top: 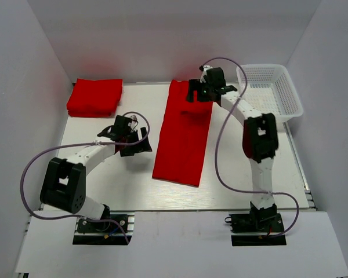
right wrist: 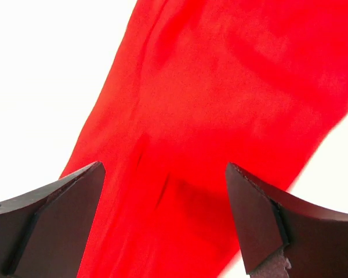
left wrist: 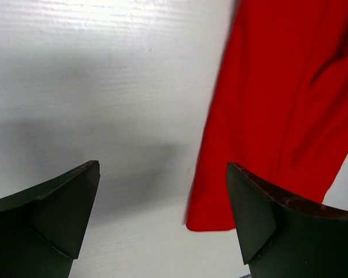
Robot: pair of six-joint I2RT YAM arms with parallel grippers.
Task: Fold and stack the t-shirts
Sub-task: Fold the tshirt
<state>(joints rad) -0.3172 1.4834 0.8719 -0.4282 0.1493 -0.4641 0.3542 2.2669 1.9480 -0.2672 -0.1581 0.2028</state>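
At the far left corner of the table (top: 116,185) lies a folded pile (top: 94,97) of plain bright red cloth. It is squared off and thick, with layered edges along its near side; how many shirts it holds cannot be told. Its red carries no print.

Nearer and to the right, the left gripper (top: 140,145) hangs over bare table with its jaws spread wide and nothing between them. In the left wrist view the same gripper (left wrist: 162,167) frames white tabletop, and the red edge and a rounded corner of the long t-shirt (left wrist: 278,116) lie just beside its right finger (left wrist: 261,220).

The long t-shirt (top: 182,139) lies in the middle of the table as a narrow strip running from the far edge toward the near side. It is flat, smooth and uniformly red, with a soft lengthwise crease.

The right gripper (top: 200,95) is over the strip's far end, jaws apart and clamping nothing. From the right wrist, the gripper (right wrist: 162,168) looks down on the red cloth (right wrist: 220,116), which shows faint folds and a small dark shadow.

A white mesh basket (top: 290,92) stands at the far right corner.
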